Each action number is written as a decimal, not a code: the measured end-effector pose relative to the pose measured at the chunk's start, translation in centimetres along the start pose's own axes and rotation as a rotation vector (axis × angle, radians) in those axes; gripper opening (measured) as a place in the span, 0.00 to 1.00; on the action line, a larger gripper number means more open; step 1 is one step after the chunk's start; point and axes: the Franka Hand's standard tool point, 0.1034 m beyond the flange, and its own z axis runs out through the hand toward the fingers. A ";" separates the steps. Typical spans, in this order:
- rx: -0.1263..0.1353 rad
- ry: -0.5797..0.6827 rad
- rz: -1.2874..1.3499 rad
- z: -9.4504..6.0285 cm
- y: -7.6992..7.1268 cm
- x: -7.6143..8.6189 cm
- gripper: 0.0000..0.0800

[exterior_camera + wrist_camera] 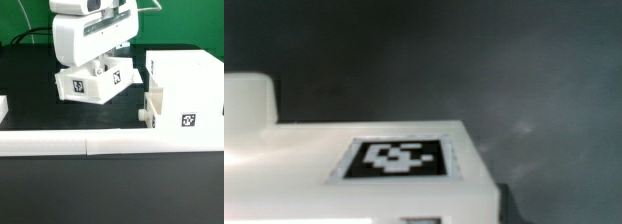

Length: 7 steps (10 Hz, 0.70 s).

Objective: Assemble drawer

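Observation:
The white drawer housing [188, 88] stands at the exterior view's right, with a tag on its front. One knobbed tray [150, 110] sits in its lower side, knob pointing to the exterior view's left. The second tray [92, 86], tagged on its sides, is tilted above the black table left of the housing. My gripper [101, 70] comes down from above into this tray and is shut on its wall. In the wrist view the tray's white surface [295, 150] and one tag [399, 160] fill the near part; my fingers are hidden there.
A long low white border wall [100, 145] runs across the front of the black table. A small white part [3, 105] shows at the exterior view's left edge. Dark table surface [491, 60] lies beyond the tray in the wrist view.

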 end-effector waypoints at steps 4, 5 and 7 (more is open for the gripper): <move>0.000 -0.012 -0.241 0.2 0.1 -0.4 0.06; -0.003 -0.019 -0.339 0.2 0.2 -0.6 0.06; -0.013 -0.032 -0.433 0.5 0.7 -0.6 0.06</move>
